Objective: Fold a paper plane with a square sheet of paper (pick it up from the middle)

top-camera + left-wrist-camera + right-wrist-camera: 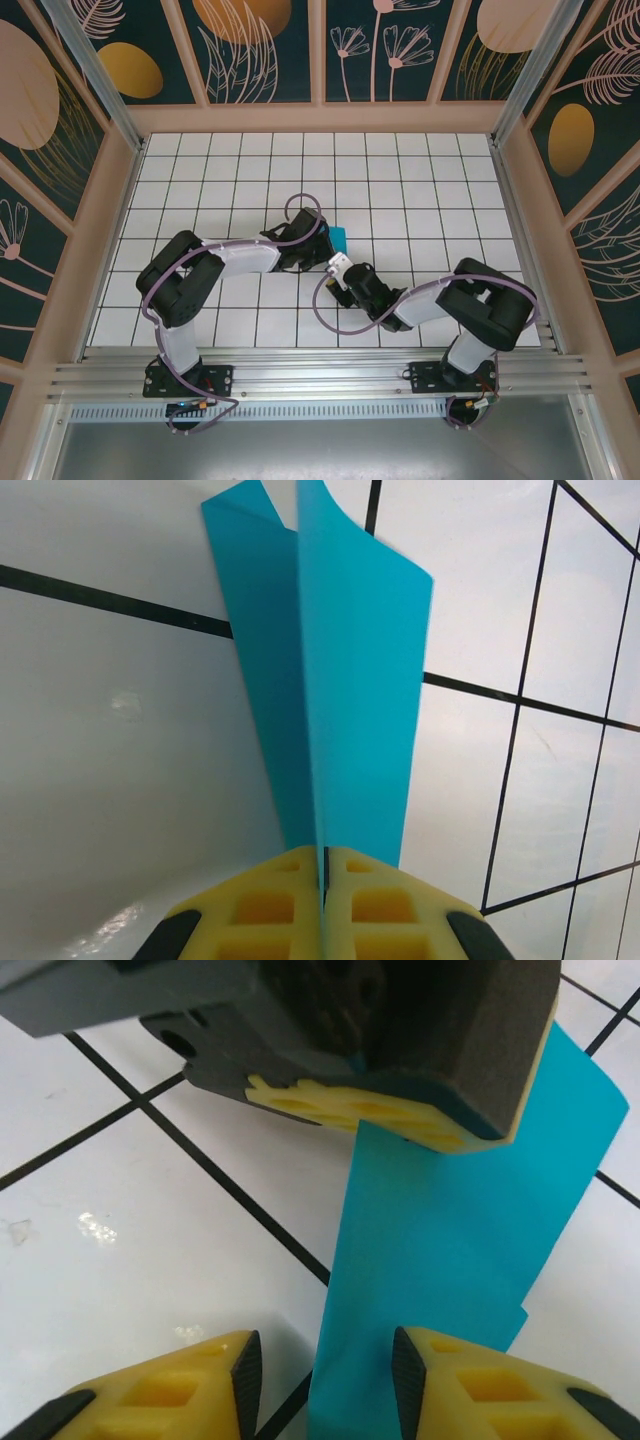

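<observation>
From above, the left pincer (322, 243) reaches in over the middle of the tiled table (200, 180). A bit of the teal plane (339, 239) sticks out just beyond its tip, on the side facing the right pincer (336, 262). The right pincer comes up from below, close under the left one. How far either is open cannot be told from here.

In the left wrist view, the left pincer (323, 880) has its yellow fingers (262, 905) pressed together on the plane (340, 680). It nips the narrow end along the centre crease. The plane fans out straight ahead of the fingers, widening away from them, its two halves spread apart to either side of the crease.

In the right wrist view, the right pincer (325, 1380) stands open, its fingers (190, 1385) well apart. The plane (470, 1220) runs down from the left pincer (400, 1110) ahead, whose pads clamp it, into the open gap. It lies nearer the right-hand finger; whether it touches that finger cannot be told.
</observation>
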You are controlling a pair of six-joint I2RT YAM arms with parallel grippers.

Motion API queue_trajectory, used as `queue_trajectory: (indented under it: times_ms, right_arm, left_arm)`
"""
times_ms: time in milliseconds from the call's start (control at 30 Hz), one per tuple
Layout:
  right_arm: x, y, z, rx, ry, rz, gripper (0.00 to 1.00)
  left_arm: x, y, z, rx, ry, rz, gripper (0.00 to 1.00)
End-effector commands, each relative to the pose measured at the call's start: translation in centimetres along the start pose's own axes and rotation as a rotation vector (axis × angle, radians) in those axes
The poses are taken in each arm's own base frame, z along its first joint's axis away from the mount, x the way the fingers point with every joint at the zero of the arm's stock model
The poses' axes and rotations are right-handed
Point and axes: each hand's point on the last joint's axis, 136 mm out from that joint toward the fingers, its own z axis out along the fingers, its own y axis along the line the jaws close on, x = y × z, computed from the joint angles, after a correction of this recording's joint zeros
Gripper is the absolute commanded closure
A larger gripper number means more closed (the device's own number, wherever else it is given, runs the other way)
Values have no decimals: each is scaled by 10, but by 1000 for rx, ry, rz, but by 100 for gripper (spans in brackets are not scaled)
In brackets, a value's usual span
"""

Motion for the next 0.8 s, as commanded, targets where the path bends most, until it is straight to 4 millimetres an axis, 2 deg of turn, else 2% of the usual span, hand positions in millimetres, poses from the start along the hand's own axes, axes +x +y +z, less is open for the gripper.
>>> queue_trajectory:
  times_ms: [0, 300, 600, 767]
  right_arm:
    - [-17, -4, 6, 42, -53, -34, 62]
    - [-16, -13, 8, 108, -70, -49, 78]
    - [-12, -16, 8, 126, -61, -35, 99]
    - [-13, -17, 8, 130, -63, 9, 100]
  left_arm:
    - [3, -3, 1, -6, 20, 26, 95]
    - [5, -5, 5, -3, 35, 25, 95]
    - [2, -3, 1, -18, 17, 23, 92]
    - [-5, -2, -6, -34, -17, 23, 88]
